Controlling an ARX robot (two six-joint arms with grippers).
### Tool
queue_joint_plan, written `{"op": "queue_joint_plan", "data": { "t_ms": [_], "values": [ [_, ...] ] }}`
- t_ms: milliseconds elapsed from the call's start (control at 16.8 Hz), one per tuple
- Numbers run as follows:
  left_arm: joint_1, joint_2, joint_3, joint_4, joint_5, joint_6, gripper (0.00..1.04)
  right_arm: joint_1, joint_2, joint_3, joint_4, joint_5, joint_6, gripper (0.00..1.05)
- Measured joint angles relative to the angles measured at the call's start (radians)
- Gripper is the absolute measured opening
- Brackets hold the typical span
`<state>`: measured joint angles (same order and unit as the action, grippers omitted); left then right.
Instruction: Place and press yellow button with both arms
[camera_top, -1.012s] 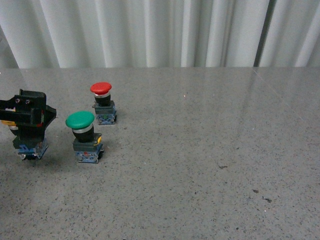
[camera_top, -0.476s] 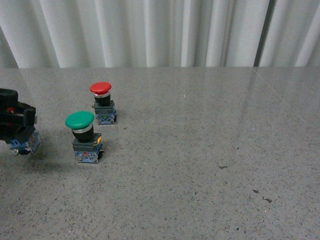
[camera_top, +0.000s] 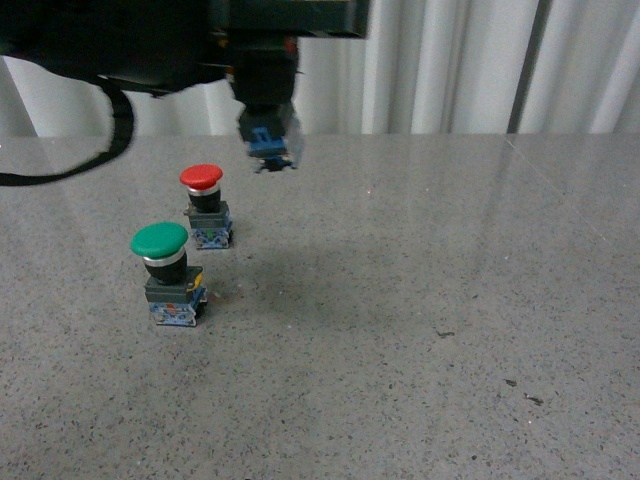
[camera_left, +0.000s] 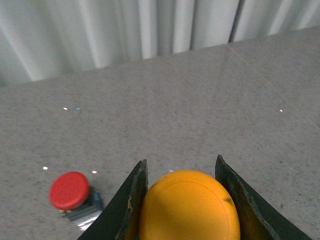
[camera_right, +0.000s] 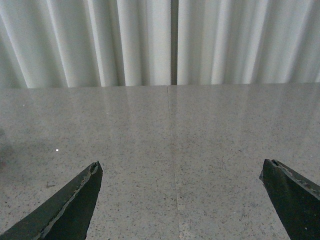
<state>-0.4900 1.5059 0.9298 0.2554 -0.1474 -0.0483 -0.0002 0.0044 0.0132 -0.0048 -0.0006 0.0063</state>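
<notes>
Front view has the left arm (camera_top: 150, 40) reaching in across the top, with the yellow button (camera_top: 270, 138) hanging from it in mid-air, well above the table (camera_top: 420, 300) and a little right of the red button (camera_top: 202, 177). A second ago that button sat low at the table's far left edge, beside the green button (camera_top: 160, 240), already between the fingers. Since then it has been lifted clear and swung toward the middle.

Left wrist view confirms the hold: the left gripper (camera_left: 181, 165) is clamped on the button, a dark finger against each side of the yellow cap, with the red button below and off to one side.

The right gripper (camera_right: 180, 170) is spread wide over bare table and holds nothing. It does not show in the front view.

So the pick looks done and the carry is under way. What remains, as I judge it, is setting the button down upright on open table, then pressing the cap. The other two buttons appear undisturbed.
</notes>
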Motion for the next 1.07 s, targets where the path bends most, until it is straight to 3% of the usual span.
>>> {"op": "queue_joint_plan", "data": {
  "t_ms": [357,1071],
  "values": [
    [-0.103,0.168,0.009,0.066,-0.084,-0.106,0.34,0.000,0.000,0.000,0.000,0.000,0.000,0.98],
    [-0.142,0.268,0.011,0.115,-0.153,-0.137,0.34,0.000,0.000,0.000,0.000,0.000,0.000,0.98]
  ]
}}
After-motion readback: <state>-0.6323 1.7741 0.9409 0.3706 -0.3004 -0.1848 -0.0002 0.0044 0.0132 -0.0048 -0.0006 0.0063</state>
